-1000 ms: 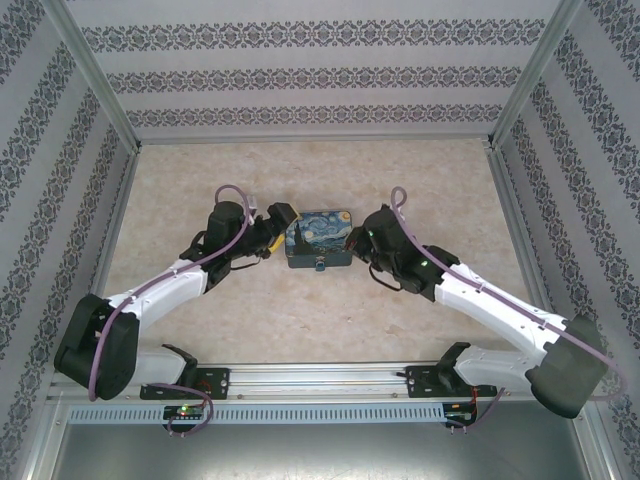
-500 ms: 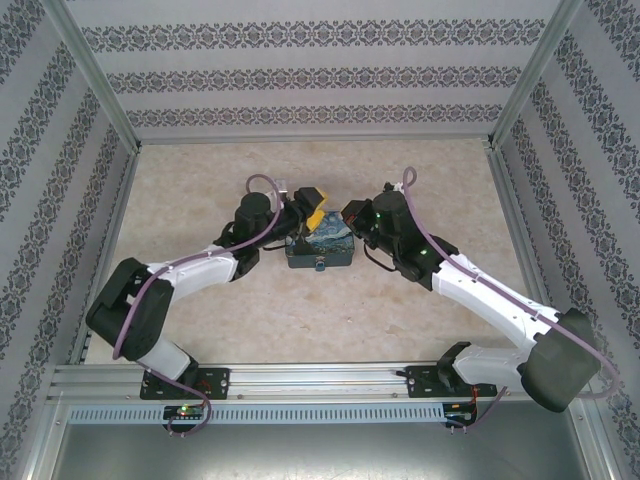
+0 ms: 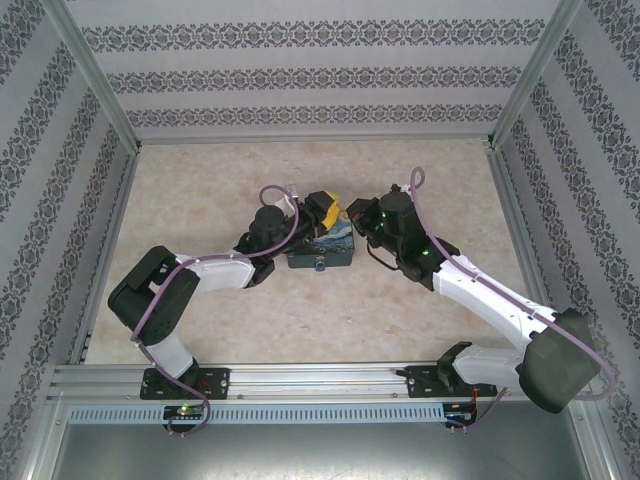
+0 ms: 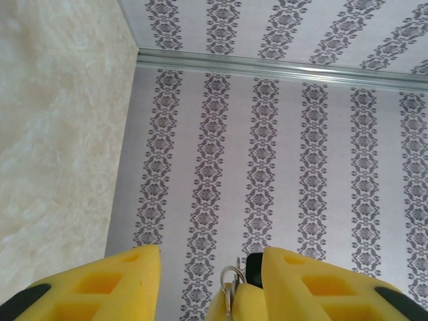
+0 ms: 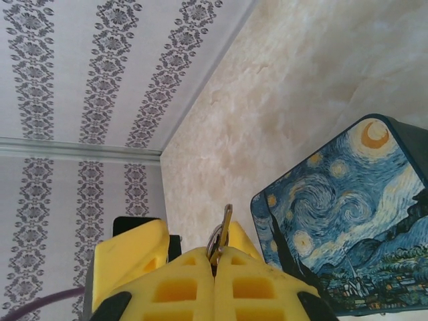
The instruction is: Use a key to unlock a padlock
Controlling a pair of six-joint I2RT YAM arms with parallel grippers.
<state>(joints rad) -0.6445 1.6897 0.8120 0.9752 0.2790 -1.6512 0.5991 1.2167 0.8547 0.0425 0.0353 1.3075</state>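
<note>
I am swinging my left gripper (image 4: pixel 208 259) over to my right gripper (image 5: pixel 215 257), which is squeezing the key (image 5: pixel 226 222) high above the table, and the left jaws, not yet touching, are closing to take it.

Top external camera: fixed above and behind both arm bases, facing forward and down over the whole table (image 3: pixel 200 180) to the papered back wall (image 3: pixel 320 70). It is a distant overview.

Left wrist camera: close behind the left gripper (image 4: pixel 208 257), sighting along its yellow fingers (image 4: pixel 127 284) and tilted up at papered wall and a strip of table.

Right wrist camera: close behind the right gripper (image 5: pixel 215 254), facing table, a wall corner and the Starry Night box (image 5: pixel 341 221).

Shared ground: both wrist views carry the key (image 5: pixel 226 224) at close range, and each catches the opposite gripper's yellow finger. All 3 views see table and wallpaper; the box appears overhead and at the right wrist.
</note>
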